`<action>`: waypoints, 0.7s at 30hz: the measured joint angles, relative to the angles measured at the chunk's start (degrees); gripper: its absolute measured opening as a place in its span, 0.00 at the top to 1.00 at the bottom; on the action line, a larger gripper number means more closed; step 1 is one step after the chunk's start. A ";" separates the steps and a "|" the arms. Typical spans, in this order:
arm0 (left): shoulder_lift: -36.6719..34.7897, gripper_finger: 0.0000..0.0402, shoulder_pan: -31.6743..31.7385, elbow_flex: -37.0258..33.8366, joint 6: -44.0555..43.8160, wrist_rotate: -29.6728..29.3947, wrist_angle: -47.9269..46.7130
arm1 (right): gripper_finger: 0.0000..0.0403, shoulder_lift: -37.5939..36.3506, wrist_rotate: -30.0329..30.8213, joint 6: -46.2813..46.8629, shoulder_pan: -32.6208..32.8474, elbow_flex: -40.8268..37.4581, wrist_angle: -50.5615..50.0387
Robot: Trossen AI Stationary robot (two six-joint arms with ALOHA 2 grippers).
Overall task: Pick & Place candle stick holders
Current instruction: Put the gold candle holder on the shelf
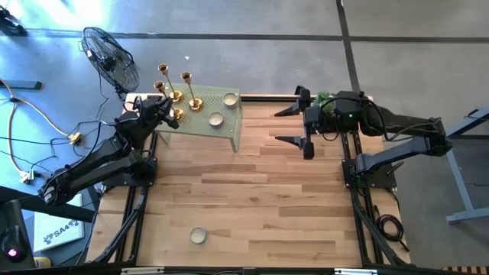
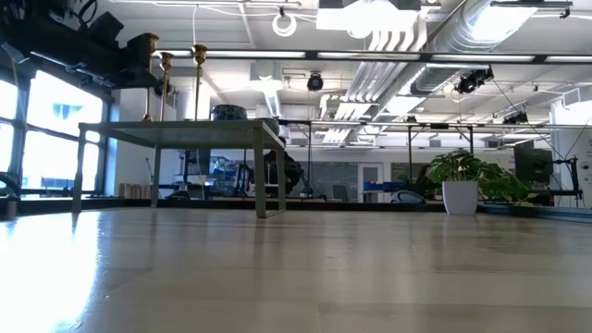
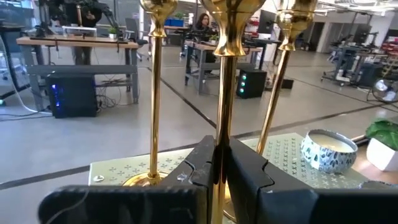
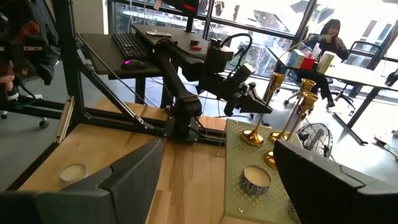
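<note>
**High view: left hand clamped on a candlestick at the far-left corner**

High view, reading from the left: our left hand (image 1: 170, 109) sits over the small green stand (image 1: 229, 130) at the far-left corner of the counter (image 1: 252, 191). From our left wrist camera we see its two dark fingers (image 3: 249, 177) pressed against the thin stem of the middle candle stick holder (image 3: 224, 93), so this hand is closed on it. A second candle stick holder (image 3: 153, 93) stands to one side of the held one and a third candle stick holder (image 3: 277, 87) to the other, all three upright on the stand. A white candle in a patterned tin (image 3: 328, 149) rests on the same stand, just beside them, and a second candle (image 1: 230, 98) lies on its far edge.

Near the counter's front edge, left of centre, we see a loose candle (image 1: 198, 235) on the bare wood.

At the far-right side our right hand (image 1: 294, 126) hangs above the counter, fingers spread wide and gripping nothing, well apart from the stand.
</note>
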 joint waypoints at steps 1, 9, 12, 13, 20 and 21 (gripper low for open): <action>0.01 0.93 0.01 0.00 -0.02 0.93 -0.04 | 0.25 0.00 0.27 -0.02 0.00 0.00 0.03; 0.04 0.93 0.00 0.00 1.56 1.11 -0.33 | 0.25 0.00 3.04 -0.66 -0.02 0.00 0.05; 0.04 0.93 0.00 0.00 1.58 1.70 -0.30 | 0.25 0.00 3.06 -0.70 -0.02 0.00 0.05; 0.04 0.93 0.00 0.00 1.56 1.77 -0.30 | 0.25 0.00 3.05 -0.90 -0.02 0.00 0.05; 0.09 0.82 0.00 -0.02 0.01 -0.81 -0.71 | 0.25 0.00 3.06 -1.07 -0.02 0.00 0.05; 0.09 0.79 0.00 -0.02 0.06 -0.81 -0.67 | 0.25 0.00 3.06 -1.07 -0.02 0.00 0.05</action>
